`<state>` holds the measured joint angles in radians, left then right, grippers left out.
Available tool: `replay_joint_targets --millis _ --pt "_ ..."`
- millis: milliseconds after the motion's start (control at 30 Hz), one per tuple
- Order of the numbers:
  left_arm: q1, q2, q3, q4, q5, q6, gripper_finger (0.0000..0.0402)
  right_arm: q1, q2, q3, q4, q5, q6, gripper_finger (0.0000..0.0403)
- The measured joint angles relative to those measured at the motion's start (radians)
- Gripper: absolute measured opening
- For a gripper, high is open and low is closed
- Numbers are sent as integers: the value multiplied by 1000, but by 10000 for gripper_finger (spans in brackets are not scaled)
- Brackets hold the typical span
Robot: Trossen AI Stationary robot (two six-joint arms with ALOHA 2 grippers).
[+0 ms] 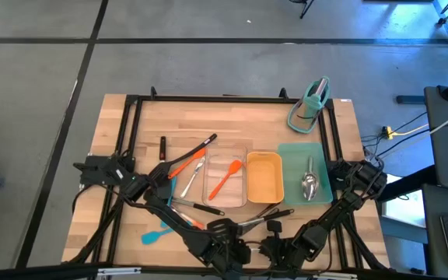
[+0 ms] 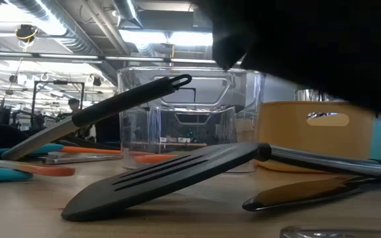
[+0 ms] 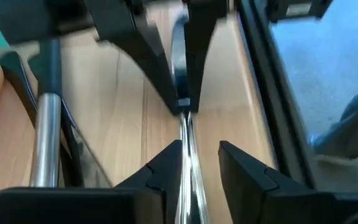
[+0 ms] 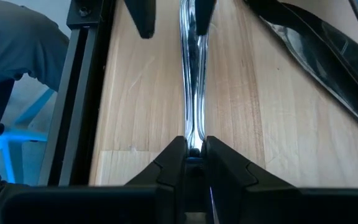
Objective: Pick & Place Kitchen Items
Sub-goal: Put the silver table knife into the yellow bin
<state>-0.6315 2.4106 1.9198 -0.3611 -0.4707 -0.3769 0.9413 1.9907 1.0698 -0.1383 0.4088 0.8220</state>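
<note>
Item: steel spoon, slim shiny handle, held between both arms just above the tabletop at its near edge. Likely light, stiff, slippery; you'd best grip the handle across its narrow waist, not the polished bowl. Right pincer: nearly closed, pinching one handle end. Left pincer: fingers parted, spoon running between, one finger close alongside, the other clear; looks like a handover. Nearby: black slotted turner, clear tray.

Steel spoon handle between parted jaws (far gripper pinching it).
</note>
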Motion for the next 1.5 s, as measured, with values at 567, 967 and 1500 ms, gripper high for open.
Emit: replay_joint_targets --millis 567,967,1500 --pt "-8 52 4 57 -45 41 130 -1 -6 0 11 -6 15 58" --pt "36 48 3 55 21 80 132 -11 -10 0 13 -11 16 58" --pt "39 8 -2 -40 27 111 132 -19 -50 0 -3 21 -14 57"
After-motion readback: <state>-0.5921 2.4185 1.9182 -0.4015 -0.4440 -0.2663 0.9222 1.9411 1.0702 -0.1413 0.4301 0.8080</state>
